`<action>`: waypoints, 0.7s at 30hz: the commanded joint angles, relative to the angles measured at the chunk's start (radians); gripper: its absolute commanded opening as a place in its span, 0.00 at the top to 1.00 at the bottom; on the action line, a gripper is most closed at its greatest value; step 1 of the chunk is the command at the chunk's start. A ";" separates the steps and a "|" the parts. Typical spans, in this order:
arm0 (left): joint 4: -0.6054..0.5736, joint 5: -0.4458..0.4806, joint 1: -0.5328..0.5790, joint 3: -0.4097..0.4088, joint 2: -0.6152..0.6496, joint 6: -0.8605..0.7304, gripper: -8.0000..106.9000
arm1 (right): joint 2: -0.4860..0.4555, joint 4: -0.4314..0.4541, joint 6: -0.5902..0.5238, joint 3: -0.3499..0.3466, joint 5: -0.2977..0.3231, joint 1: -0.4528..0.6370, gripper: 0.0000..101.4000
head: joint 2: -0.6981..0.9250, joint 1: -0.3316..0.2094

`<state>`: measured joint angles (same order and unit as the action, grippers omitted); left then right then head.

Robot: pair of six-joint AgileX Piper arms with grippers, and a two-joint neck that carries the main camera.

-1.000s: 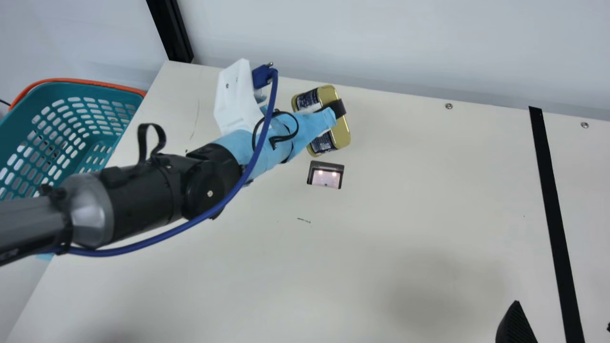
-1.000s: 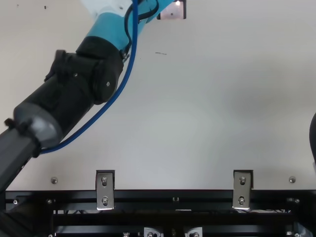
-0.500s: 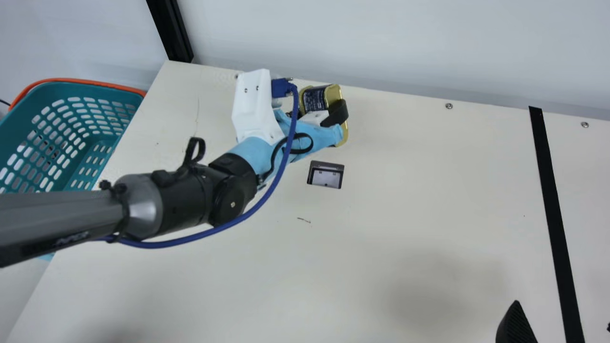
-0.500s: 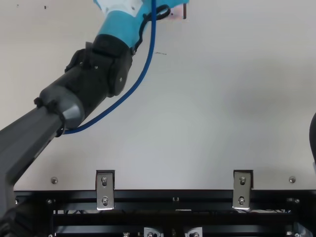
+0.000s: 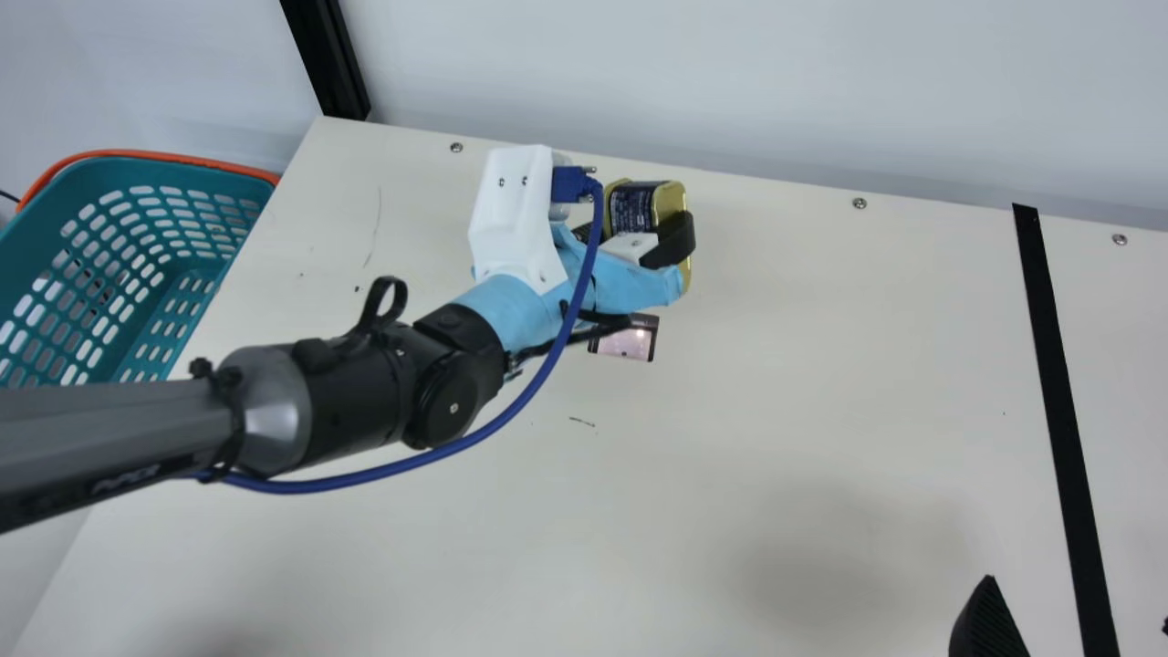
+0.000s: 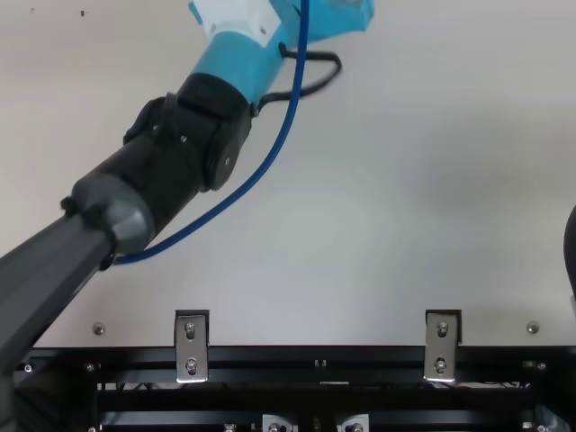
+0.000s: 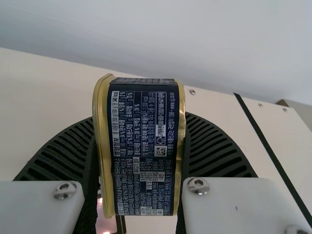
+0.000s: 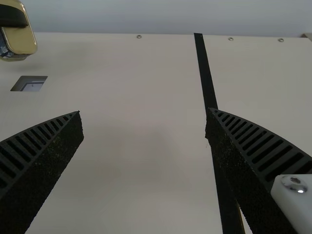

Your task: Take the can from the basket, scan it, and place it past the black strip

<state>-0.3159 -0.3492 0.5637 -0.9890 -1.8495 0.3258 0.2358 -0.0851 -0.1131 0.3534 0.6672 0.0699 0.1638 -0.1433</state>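
My left gripper point(image 5: 639, 235) is shut on the gold-rimmed, dark-labelled can point(image 5: 631, 208), held in the air just behind the scanner point(image 5: 630, 344) set in the table. In the left wrist view, the can point(image 7: 144, 146) is squeezed between both ribbed fingers of the left gripper point(image 7: 139, 156), its printed side facing the camera. My right gripper point(image 5: 1077, 602) is at the front right beside the black strip point(image 5: 1049, 347). Its wrist view has the right gripper point(image 8: 144, 111) open and empty, with the can point(image 8: 20, 39) far off at a corner.
A teal basket point(image 5: 173, 237) with an orange-rimmed one behind it stands off the table's left edge. A pale wall rises behind the table point(image 5: 776, 411). Small screws point(image 5: 860, 203) line its back edge, and a blue cable point(image 5: 511, 415) hangs along my left arm.
My left arm has carried the can rightward and turned it, so the gold end faces the neck camera less. Its cable loop now crosses the scanner's edge. The right gripper has stayed put.
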 commanded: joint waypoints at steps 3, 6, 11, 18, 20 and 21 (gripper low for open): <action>0.021 0.097 0.007 0.009 0.062 -0.013 0.84 | 0.000 0.000 0.000 0.000 0.000 0.000 0.00 | -0.001 -0.004; 0.039 0.179 0.010 0.012 0.113 -0.028 0.84 | 0.000 0.000 0.000 0.000 0.000 0.000 0.00 | -0.001 -0.004; 0.073 0.344 0.002 -0.002 0.195 -0.073 0.84 | 0.000 0.000 0.000 0.000 0.000 0.000 0.00 | -0.001 -0.004; 0.108 0.615 -0.014 -0.077 0.273 -0.154 0.84 | 0.000 0.000 0.000 0.000 0.000 0.000 0.00 | -0.001 -0.004; 0.105 0.702 -0.015 -0.109 0.284 -0.188 0.84 | 0.000 0.000 0.000 0.000 0.000 0.000 0.00 | -0.001 -0.004; 0.104 0.742 -0.017 -0.123 0.286 -0.207 0.84 | 0.000 0.000 0.000 0.000 0.000 0.000 0.00 | -0.001 -0.004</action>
<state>-0.2104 0.2395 0.5492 -1.0885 -1.5646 0.1469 0.2358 -0.0851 -0.1131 0.3534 0.6672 0.0699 0.1638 -0.1433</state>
